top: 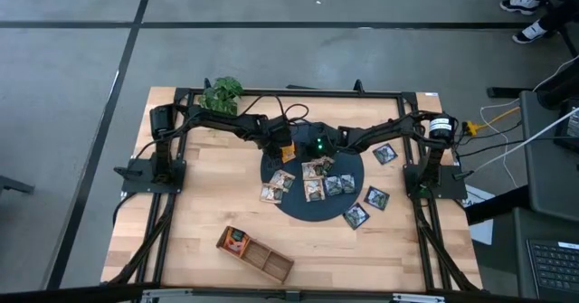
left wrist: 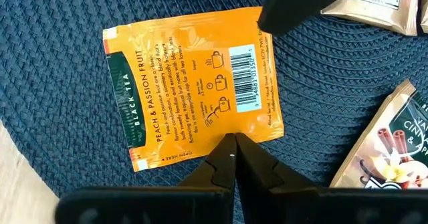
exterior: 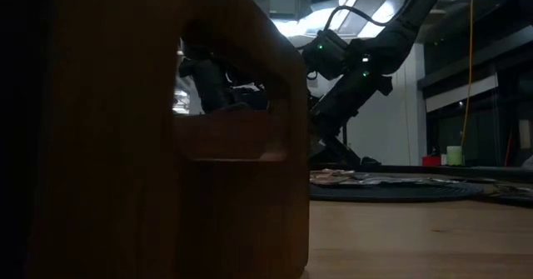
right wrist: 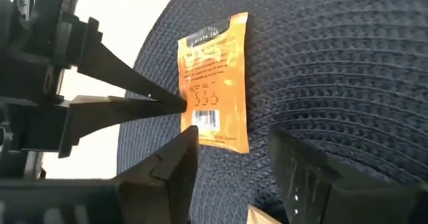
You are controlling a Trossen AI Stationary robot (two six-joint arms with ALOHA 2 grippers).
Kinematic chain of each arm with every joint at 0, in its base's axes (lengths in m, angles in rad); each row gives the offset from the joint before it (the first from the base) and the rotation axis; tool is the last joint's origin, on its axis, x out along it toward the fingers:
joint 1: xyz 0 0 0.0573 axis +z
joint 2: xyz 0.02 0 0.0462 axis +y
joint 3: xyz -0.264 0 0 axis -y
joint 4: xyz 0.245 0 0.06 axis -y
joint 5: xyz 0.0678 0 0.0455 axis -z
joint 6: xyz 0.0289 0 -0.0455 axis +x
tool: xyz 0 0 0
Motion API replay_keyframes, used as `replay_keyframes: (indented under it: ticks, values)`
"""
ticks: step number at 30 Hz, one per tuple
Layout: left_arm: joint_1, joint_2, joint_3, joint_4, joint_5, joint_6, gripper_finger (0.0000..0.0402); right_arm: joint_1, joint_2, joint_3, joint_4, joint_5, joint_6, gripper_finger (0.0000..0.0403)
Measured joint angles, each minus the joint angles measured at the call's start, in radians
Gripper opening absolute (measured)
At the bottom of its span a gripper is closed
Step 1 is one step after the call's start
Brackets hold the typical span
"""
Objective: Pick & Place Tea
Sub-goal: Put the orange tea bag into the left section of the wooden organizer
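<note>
The orange sachet (left wrist: 194,90) was seen lying flat on the dark round mat (left wrist: 60,23), its edge pinched by the closed left gripper (left wrist: 232,140). The right gripper (right wrist: 231,150) was held partly open just beside it. A slow, level lift would probably be needed to avoid slipping. The compartment tray (top: 256,252) stood well apart.
</note>
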Motion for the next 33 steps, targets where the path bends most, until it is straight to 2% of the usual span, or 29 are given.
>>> replay_keyframes:
  ticks: [21, 27, 33]
  values:
    - [0.0, 0.0, -0.002, 0.021, 0.0, -0.026, 0.0002, -0.013, 0.006, 0.0, 0.002, 0.006, -0.002, 0.018]
    - [0.0, 0.001, -0.006, 0.048, 0.004, -0.031, 0.0006, -0.015, 0.072, 0.003, 0.105, -0.065, 0.014, 0.018]
    - [0.0, 0.001, -0.007, 0.047, 0.007, -0.04, 0.0003, -0.016, 0.074, 0.002, 0.129, -0.052, 0.017, 0.018]
